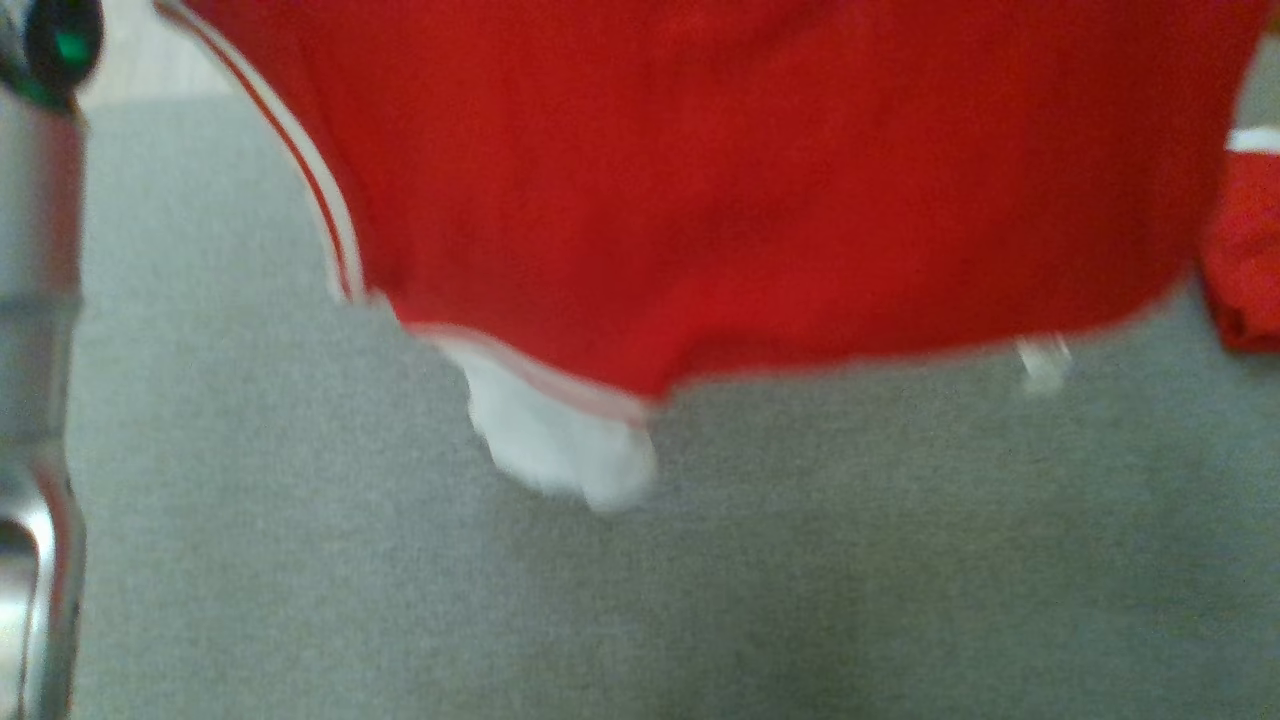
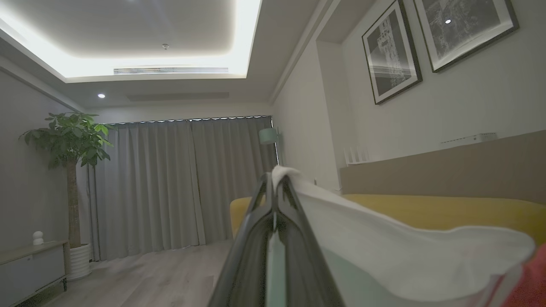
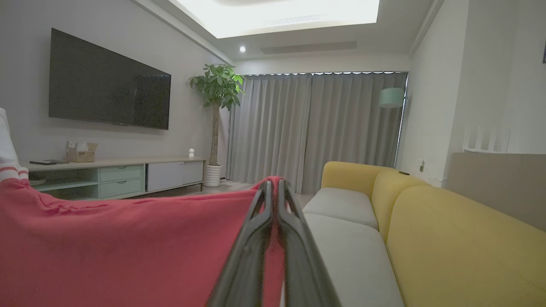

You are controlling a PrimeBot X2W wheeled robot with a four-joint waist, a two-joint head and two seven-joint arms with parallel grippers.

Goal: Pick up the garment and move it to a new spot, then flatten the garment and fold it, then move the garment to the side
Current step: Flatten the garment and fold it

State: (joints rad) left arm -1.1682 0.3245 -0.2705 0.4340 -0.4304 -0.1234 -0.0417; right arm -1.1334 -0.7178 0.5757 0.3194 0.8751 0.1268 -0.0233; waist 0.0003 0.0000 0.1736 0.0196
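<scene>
A red garment with white trim hangs in the air across the top of the head view, above a grey surface; a white part dangles from its lower edge. In the left wrist view my left gripper is shut on a white edge of the garment, which spreads away to the right. In the right wrist view my right gripper is shut on the red cloth, which stretches out to the left. Both grippers point level into the room.
A pale metal arm section runs down the left edge of the head view. A yellow sofa with grey cushions lies right of the right gripper. A TV cabinet, a potted plant and curtains stand beyond.
</scene>
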